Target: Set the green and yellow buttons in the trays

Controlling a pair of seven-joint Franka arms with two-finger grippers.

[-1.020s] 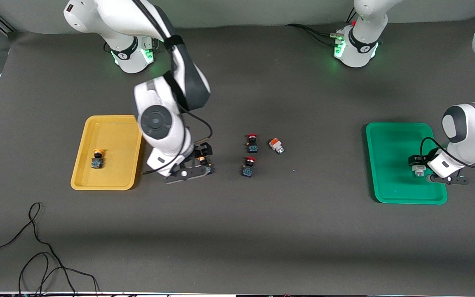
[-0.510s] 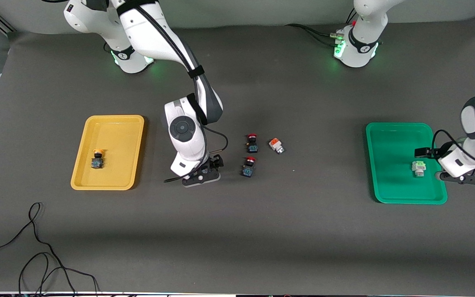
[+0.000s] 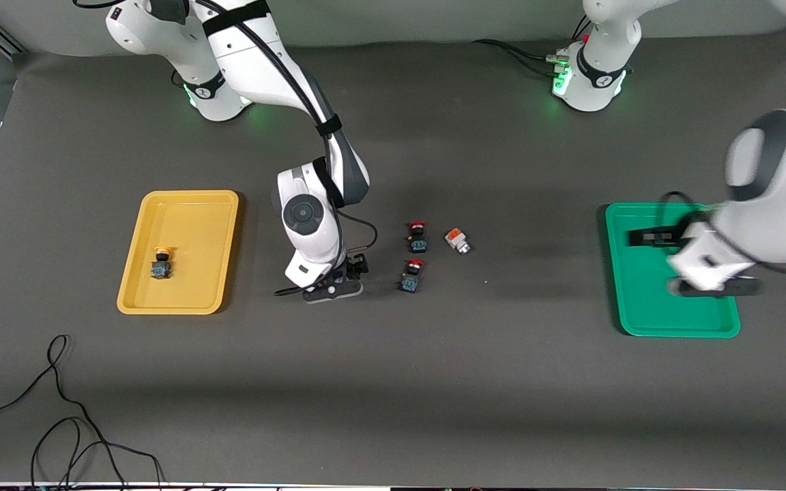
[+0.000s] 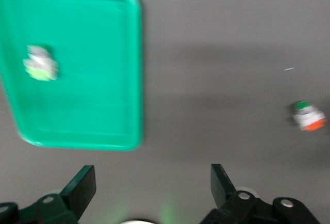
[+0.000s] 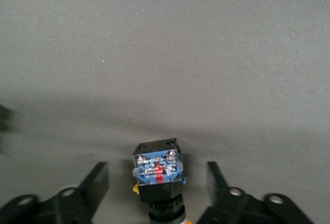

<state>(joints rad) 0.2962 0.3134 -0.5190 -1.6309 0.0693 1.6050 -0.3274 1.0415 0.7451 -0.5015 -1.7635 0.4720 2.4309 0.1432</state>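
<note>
My right gripper (image 3: 331, 290) is low over the table between the yellow tray (image 3: 181, 199) and the red-capped buttons. In the right wrist view it (image 5: 157, 176) is open, with a yellow button (image 5: 157, 166) lying between the fingers, a gap on each side. Another yellow button (image 3: 161, 262) lies in the yellow tray. My left gripper (image 3: 712, 287) is up over the green tray (image 3: 638, 326), open and empty (image 4: 152, 175). The green button (image 4: 40, 63) lies in the green tray (image 4: 135, 79); in the front view the arm hides it.
Two red-capped buttons (image 3: 417, 235) (image 3: 411, 275) and an orange-capped white-grey button (image 3: 458, 240) lie mid-table, toward the left arm's end from my right gripper. A black cable (image 3: 59, 409) lies near the front edge at the right arm's end.
My left gripper let go of the green button in the green tray, then rose and swung over the tray. My right gripper shifted and settled around the yellow button on the table.
</note>
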